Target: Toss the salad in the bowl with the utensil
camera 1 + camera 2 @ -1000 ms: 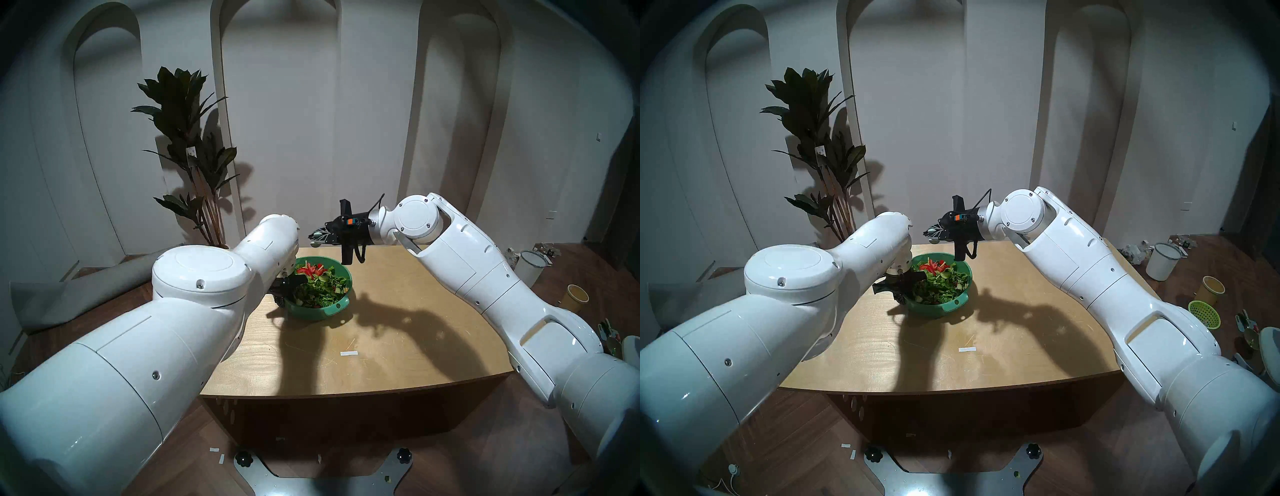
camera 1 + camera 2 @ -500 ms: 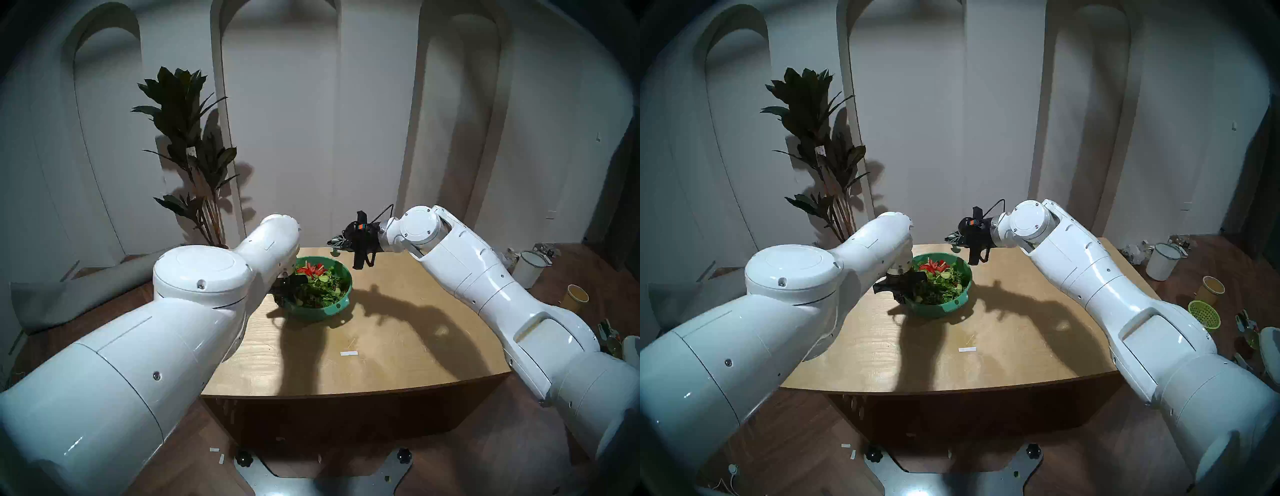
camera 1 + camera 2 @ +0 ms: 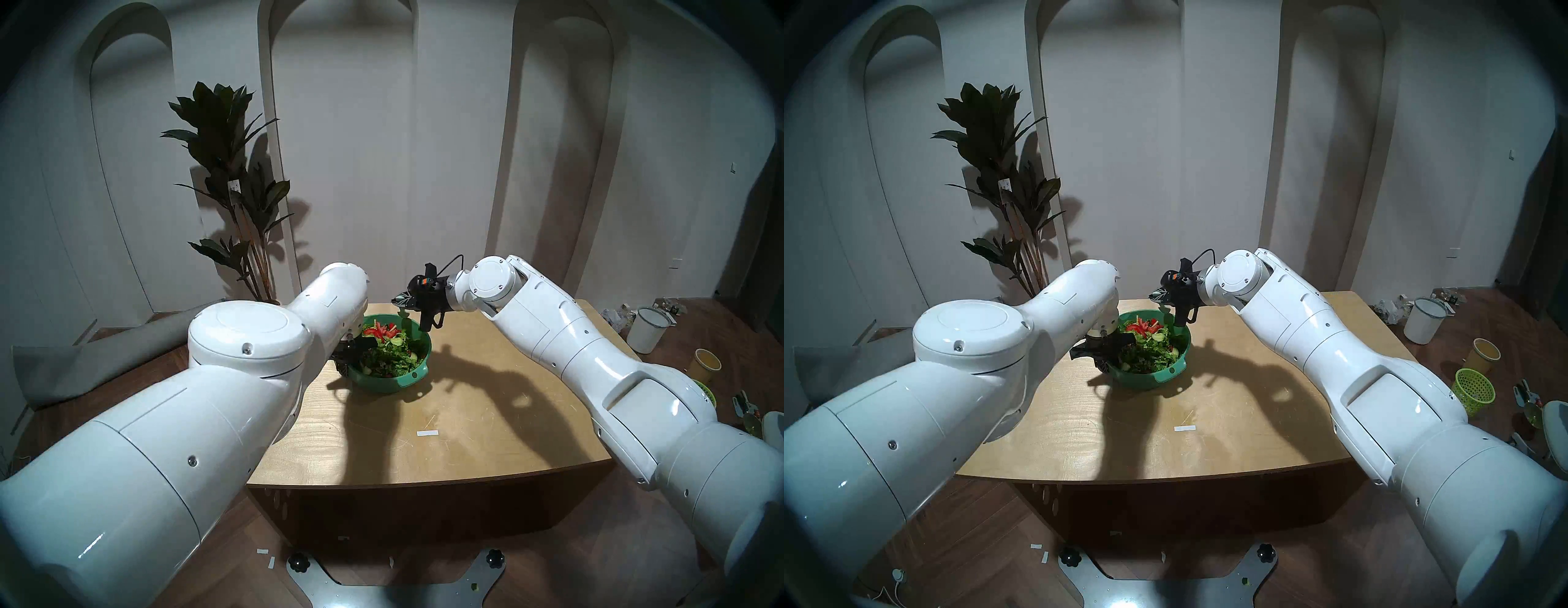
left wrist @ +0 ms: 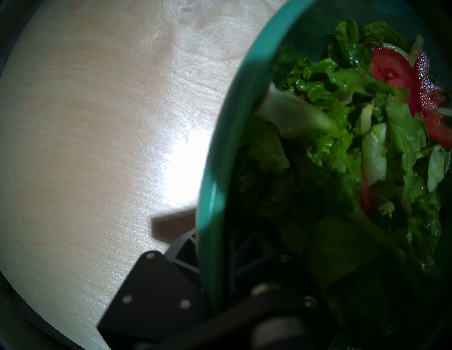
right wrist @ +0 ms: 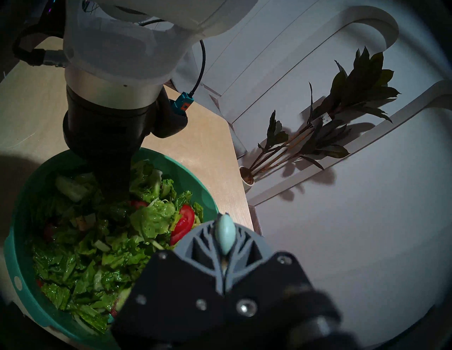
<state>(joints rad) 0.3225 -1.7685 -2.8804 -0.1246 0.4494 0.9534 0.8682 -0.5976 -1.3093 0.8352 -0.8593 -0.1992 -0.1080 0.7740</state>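
Left arm crosses the table's [image 3: 466, 424] left edge, wrist bent down; left gripper [image 4: 212, 264] pinches the bowl's [image 3: 418, 372] left rim, one finger inside, one outside. Bowl sits toward the far edge, tab handle toward the near-right, the salad [image 3: 392, 354] heaped inside. Right arm reaches from the right edge, forearm near level. Right gripper [image 5: 223, 246], over the bowl's far rim, is pressed onto the spoon [image 5: 225, 233]; its long axis hangs downward, head [image 3: 404, 313] lowest.

A green bowl [image 3: 392, 379] filled with salad [image 3: 392, 350] is seen on the tabletop [image 3: 488, 407]. Its left rim is met by the left gripper [image 3: 352, 354]. The right gripper [image 3: 403, 300], closed on a pale utensil [image 3: 405, 313], is held above the far rim.
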